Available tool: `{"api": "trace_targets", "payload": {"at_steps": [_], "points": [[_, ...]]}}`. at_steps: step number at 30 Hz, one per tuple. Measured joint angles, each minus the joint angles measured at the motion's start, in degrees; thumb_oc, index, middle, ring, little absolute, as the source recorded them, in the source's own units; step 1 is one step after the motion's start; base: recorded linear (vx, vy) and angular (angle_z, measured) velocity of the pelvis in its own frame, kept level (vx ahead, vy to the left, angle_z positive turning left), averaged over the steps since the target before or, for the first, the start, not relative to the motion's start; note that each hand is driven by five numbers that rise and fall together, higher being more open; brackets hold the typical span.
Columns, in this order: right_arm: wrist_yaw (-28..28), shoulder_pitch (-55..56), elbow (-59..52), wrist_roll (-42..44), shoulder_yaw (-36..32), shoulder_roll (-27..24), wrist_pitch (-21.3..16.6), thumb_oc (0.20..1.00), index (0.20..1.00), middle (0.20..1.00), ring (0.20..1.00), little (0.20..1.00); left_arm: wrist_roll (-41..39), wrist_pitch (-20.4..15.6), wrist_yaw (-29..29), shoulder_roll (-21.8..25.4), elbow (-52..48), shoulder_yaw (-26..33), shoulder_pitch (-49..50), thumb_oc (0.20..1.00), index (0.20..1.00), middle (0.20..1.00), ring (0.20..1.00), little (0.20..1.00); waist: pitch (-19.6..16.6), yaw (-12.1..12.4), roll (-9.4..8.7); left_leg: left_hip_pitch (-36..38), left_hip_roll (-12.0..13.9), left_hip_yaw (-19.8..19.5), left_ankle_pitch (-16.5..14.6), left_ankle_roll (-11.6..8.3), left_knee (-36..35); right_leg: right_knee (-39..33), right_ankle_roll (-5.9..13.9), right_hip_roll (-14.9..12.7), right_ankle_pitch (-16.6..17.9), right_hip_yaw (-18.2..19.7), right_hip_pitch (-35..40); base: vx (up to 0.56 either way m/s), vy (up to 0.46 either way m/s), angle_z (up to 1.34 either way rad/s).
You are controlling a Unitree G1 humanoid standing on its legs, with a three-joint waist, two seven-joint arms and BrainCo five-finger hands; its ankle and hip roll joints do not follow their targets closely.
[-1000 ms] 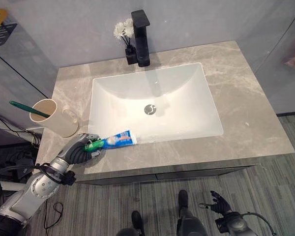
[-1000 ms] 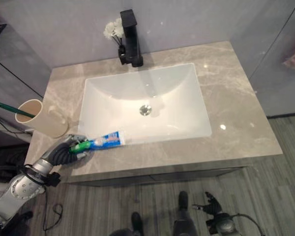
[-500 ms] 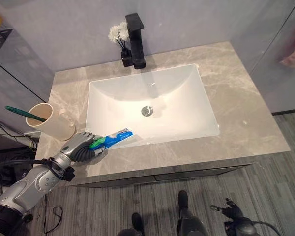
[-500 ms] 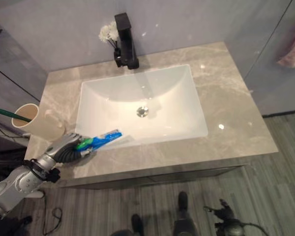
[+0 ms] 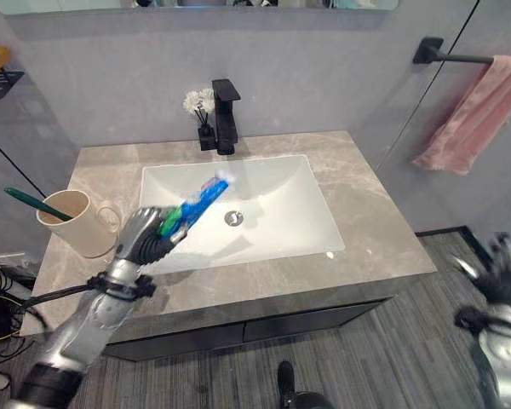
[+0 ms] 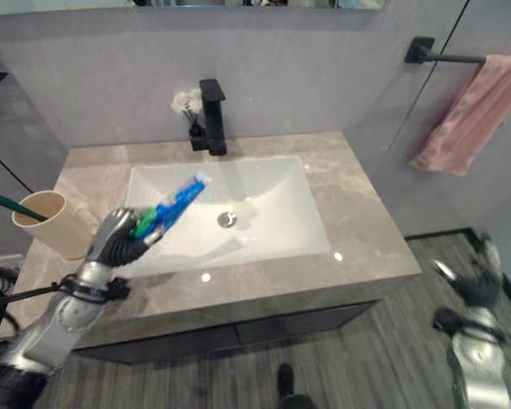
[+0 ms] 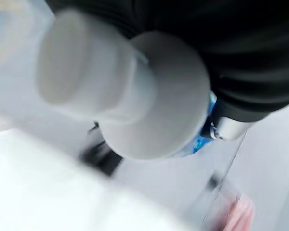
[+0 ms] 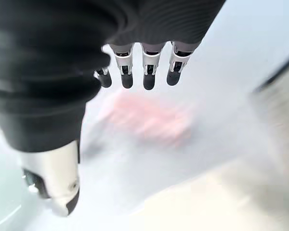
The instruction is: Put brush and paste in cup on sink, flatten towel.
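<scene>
My left hand (image 5: 143,243) is shut on the blue and green toothpaste tube (image 5: 196,204), held up in the air above the front left of the white sink basin (image 5: 272,213); the tube points up toward the faucet. A beige cup (image 5: 72,223) stands on the counter's left side with a green toothbrush (image 5: 30,203) leaning in it. A pink towel (image 5: 477,115) hangs bunched on a black bar on the right wall. My right hand (image 5: 501,281) is raised at the right, fingers straight in the right wrist view (image 8: 144,72).
A black faucet (image 5: 226,115) and a small vase of white flowers (image 5: 198,109) stand behind the basin. The grey marble counter (image 5: 375,239) has bare room on the right. A glass panel edge runs down the right wall.
My left hand has lifted the toothpaste off the counter's front edge and raised it over the basin. The camera has tilted up, bringing the towel into view. The right hand has risen at the right.
</scene>
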Motion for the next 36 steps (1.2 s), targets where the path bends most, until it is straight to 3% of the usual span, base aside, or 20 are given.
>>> {"api": "trace_targets", "payload": {"at_steps": [6,10,17,22,29,30,31,32,33,36], "points": [[11.24,-17.55,-5.64,13.40,24.08,0.57,1.44,1.000,1.000,1.000,1.000,1.000,-2.01,-0.44,0.26,-0.49,-5.85,-7.57,-9.60,0.200,0.200,0.200,0.200,0.200,-1.07,3.30,-0.45,1.10,0.15,-0.31,-0.04,0.05,-0.01,-0.01,0.00,-0.16,-0.14,-0.31,1.51,-0.01,0.008,0.01],[12.39,-23.14,-4.74,19.89,30.33,4.33,2.70,1.000,1.000,1.000,1.000,1.000,-4.28,-0.25,-0.64,0.22,-6.13,-9.73,-9.87,0.200,0.200,0.200,0.200,0.200,-1.54,4.49,-0.93,0.90,0.17,-1.21,0.08,-0.14,0.02,-0.01,-0.05,-0.25,-0.42,-1.19,1.62,0.00,0.021,0.13],[12.67,-29.79,-3.77,26.95,33.49,13.35,2.78,1.000,1.000,1.000,1.000,1.000,-9.56,-0.27,-2.39,0.00,-6.26,-10.85,-9.36,0.200,0.200,0.200,0.200,0.200,-1.81,6.51,-1.34,-0.69,0.26,-3.59,0.27,-0.36,0.55,0.00,-0.28,-0.26,-0.73,-3.58,1.60,-0.01,0.020,0.15],[12.58,-32.33,-3.20,28.50,34.20,15.14,2.48,1.000,1.000,1.000,1.000,1.000,-11.24,-0.24,-3.93,0.16,-6.20,-13.06,-9.29,0.200,0.200,0.200,0.200,0.200,-1.82,9.05,-1.38,-2.62,0.30,-6.02,0.29,-0.40,1.03,0.00,-0.14,-0.60,-1.19,-5.88,1.67,-0.01,0.023,0.24],[12.67,-33.64,-1.23,34.67,35.32,19.04,2.36,1.000,1.000,1.000,1.000,1.000,-11.85,-0.13,-4.52,0.57,-6.06,-13.89,-9.25,0.200,0.200,0.200,0.200,0.200,-1.08,10.47,-2.54,-3.94,0.25,-7.61,0.46,-0.48,1.10,-0.01,0.09,-1.14,-1.54,-7.48,1.20,0.00,0.016,0.14],[12.76,-33.89,-1.17,35.55,35.65,19.61,2.36,0.925,0.925,0.925,0.925,0.925,-11.86,-0.12,-4.52,0.60,-6.06,-13.93,-9.25,0.200,0.200,0.200,0.200,0.200,-0.99,10.61,-2.78,-4.06,0.21,-7.56,0.46,-0.48,1.10,-0.01,0.09,-1.13,-1.54,-7.45,0.90,0.00,0.000,0.00],[13.01,-34.31,-1.17,36.06,36.23,19.63,2.36,0.784,0.784,0.784,0.784,0.784,-11.95,-0.09,-4.52,0.68,-6.06,-14.04,-9.25,0.200,0.200,0.200,0.200,0.200,-0.88,10.72,-3.01,-4.45,0.16,-7.58,0.48,-0.46,1.14,-0.01,0.09,-1.13,-1.53,-7.46,0.56,0.00,0.000,0.00],[13.24,-34.56,-1.17,36.21,36.50,19.67,2.38,0.313,0.313,0.313,0.313,0.313,-12.49,-0.08,-4.52,1.25,-6.06,-14.50,-9.25,0.200,0.200,0.200,0.200,0.200,-0.75,10.88,-3.27,-4.74,0.08,-7.56,0.58,-0.44,1.14,0.00,0.09,-1.11,-1.51,-7.44,0.17,0.00,0.000,0.00],[13.29,-34.57,-1.16,36.24,36.53,19.66,2.38,0.200,0.200,0.200,0.200,0.200,-12.91,-0.08,-4.52,1.63,-6.06,-14.71,-9.25,0.200,0.200,0.200,0.200,0.200,-0.68,10.94,-3.36,-4.79,0.07,-7.54,0.58,-0.44,1.13,0.00,0.09,-1.11,-1.51,-7.43,0.09,0.00,0.000,0.00],[13.42,-34.59,-1.03,36.20,36.56,19.66,2.38,0.200,0.200,0.200,0.200,0.200,-13.34,0.17,-4.50,2.29,-6.06,-14.77,-9.22,0.200,0.200,0.200,0.200,0.200,-0.56,11.04,-3.31,-4.82,0.02,-7.46,0.57,-0.45,1.02,0.00,0.09,-1.11,-1.52,-7.42,-0.04,0.00,0.000,0.00]]}}
